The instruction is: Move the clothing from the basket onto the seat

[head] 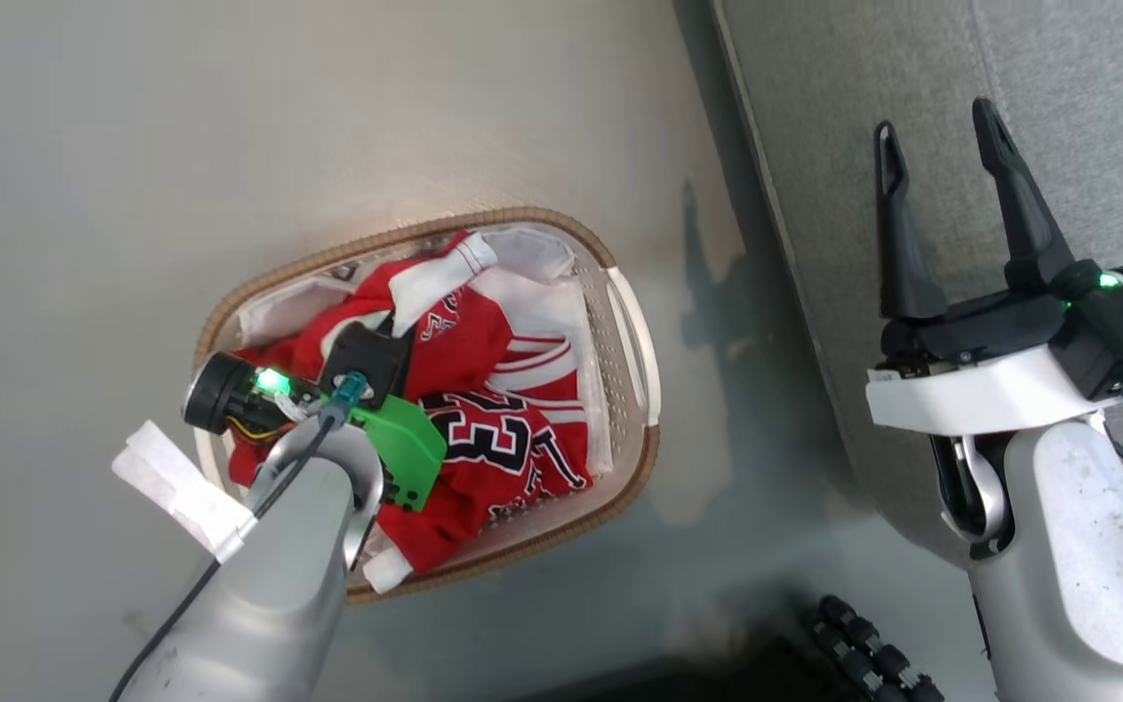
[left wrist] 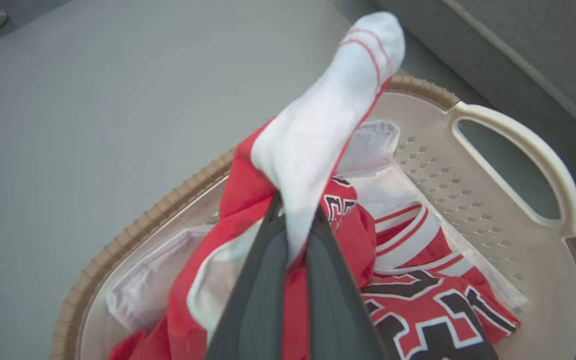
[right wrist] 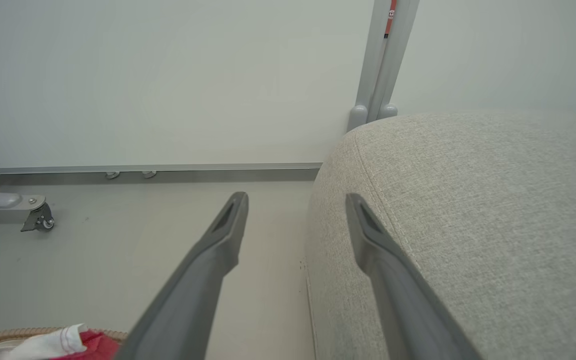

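**Zero pieces across, first pick in hand**

Nothing has reached the seat [head: 864, 58] as far as its visible part shows: bare grey fabric in the head view, bare grey fabric in the right wrist view. All the clothing [head: 484, 429] sits in the basket [head: 635, 341], a red heap with the big black "23" facing up, white liner peeking out around it. The basket stands on the floor [head: 230, 117], just beside the seat's edge.

Now the action. The left jaws are down in the heap and pressed together on a fold of red cloth with white trim. In the left wrist view that fold stands up past the fingertips, above the rim. So the grasp looks made, but the lift and carry are not yet done.

The right jaws hang spread wide, holding nothing, over the seat's edge and well apart from the basket.

My read: this is the very start. One piece is pinched and the whole transfer is left. How many pieces are tangled in that heap I cannot tell, so several trips may be needed.
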Robot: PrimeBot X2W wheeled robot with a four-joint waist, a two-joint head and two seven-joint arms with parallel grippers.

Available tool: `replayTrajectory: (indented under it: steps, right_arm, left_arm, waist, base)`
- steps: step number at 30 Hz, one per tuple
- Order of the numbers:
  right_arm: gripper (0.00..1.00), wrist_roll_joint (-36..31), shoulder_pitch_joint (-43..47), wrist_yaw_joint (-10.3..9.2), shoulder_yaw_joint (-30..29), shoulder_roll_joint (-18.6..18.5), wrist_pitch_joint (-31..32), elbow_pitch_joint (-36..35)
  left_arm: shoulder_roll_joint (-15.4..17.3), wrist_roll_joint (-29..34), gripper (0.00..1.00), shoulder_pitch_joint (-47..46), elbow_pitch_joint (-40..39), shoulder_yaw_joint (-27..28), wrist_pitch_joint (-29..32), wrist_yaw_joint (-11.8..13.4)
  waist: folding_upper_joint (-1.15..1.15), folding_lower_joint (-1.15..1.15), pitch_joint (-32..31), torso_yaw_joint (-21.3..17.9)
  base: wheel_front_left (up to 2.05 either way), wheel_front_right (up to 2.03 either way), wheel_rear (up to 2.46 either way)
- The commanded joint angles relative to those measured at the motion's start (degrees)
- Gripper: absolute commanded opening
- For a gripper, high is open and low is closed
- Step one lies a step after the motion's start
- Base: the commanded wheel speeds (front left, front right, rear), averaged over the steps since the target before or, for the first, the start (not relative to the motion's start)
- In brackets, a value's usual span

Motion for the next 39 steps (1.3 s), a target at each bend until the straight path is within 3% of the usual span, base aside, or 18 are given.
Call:
replayTrajectory:
  steps: [1,11,21,33,39]
  right_arm:
    - [1.0,-0.65,1.35,-0.08,-0.28,-0.2,-0.11,0.51]
    - [1.0,-1.79,7.59,-0.07,0.18,-0.21,-0.11,4.03]
    - [1.0,-2.4,12.37,-0.07,1.9,-0.2,-0.11,5.29]
    - [1.0,-3.13,14.96,-0.07,3.2,-0.21,-0.11,5.83]
    - [1.0,-3.61,13.63,-0.08,5.4,-0.21,-0.11,6.14]
  left_arm:
    - [0.85,0.37,0.0,1.24,-1.18,-0.07,0.03,-0.2]
    - [5.26,2.96,0.0,3.9,-10.53,-1.36,0.03,-1.42]
    - [9.33,4.59,0.0,-0.35,-14.92,-4.34,0.03,-3.23]
    - [13.05,2.68,0.0,-10.63,-18.3,-8.09,1.39,-4.03]
    - [13.17,1.12,0.0,-16.84,-19.31,-10.2,3.07,-4.09]
  waist:
    - [0.0,0.0,-5.8,2.8]
    - [0.0,0.0,-19.43,5.96]
    - [0.0,0.0,-29.48,5.82]
    - [0.0,0.0,-34.84,5.48]
    - [0.0,0.0,-35.38,5.15]
  base:
    - [0.0,0.0,0.0]
    - [0.0,0.0,0.0]
    - [0.0,0.0,0.0]
    - [0.0,0.0,0.0]
    - [0.0,0.0,0.0]
